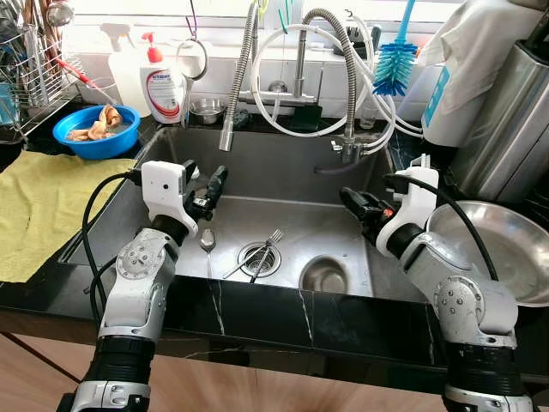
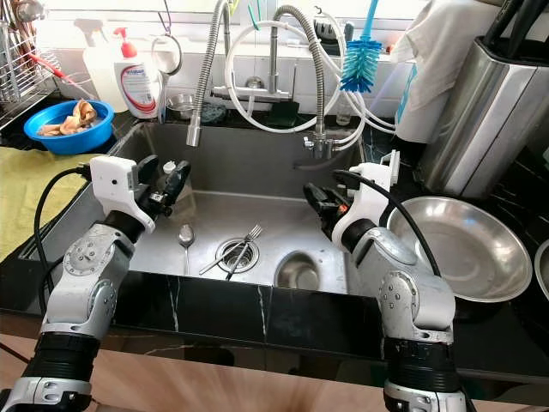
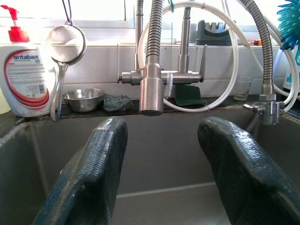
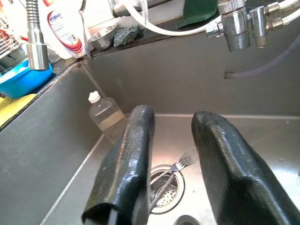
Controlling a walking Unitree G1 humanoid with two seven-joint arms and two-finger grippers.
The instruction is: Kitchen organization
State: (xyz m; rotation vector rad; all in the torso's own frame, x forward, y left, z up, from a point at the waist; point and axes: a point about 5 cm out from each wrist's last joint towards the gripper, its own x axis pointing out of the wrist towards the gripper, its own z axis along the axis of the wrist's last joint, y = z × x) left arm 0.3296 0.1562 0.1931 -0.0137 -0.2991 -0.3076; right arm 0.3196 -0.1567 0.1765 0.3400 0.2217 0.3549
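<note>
Both grippers hover over the stainless-steel sink [image 1: 283, 163], fingers spread and holding nothing.

The left gripper [image 1: 208, 190] hangs above the sink's left side, the right gripper [image 1: 358, 206] above its right side, each released with a clear gap between its black fingers. The likely things to tidy lie on the sink floor: a steel spoon [image 1: 208, 240] just below the left gripper, and a steel fork [image 1: 265, 249] with another thin utensil lying across the round drain strainer [image 1: 259, 258]. A small clear plastic bottle [image 4: 107, 115] stands in the left back corner. My judgement: flat, wet cutlery could slip from the fingers or skid on the steel, and fork tines could snag in the strainer. The hanging spring-hose tap [image 1: 230, 129] is near the left arm and could be knocked.
</note>
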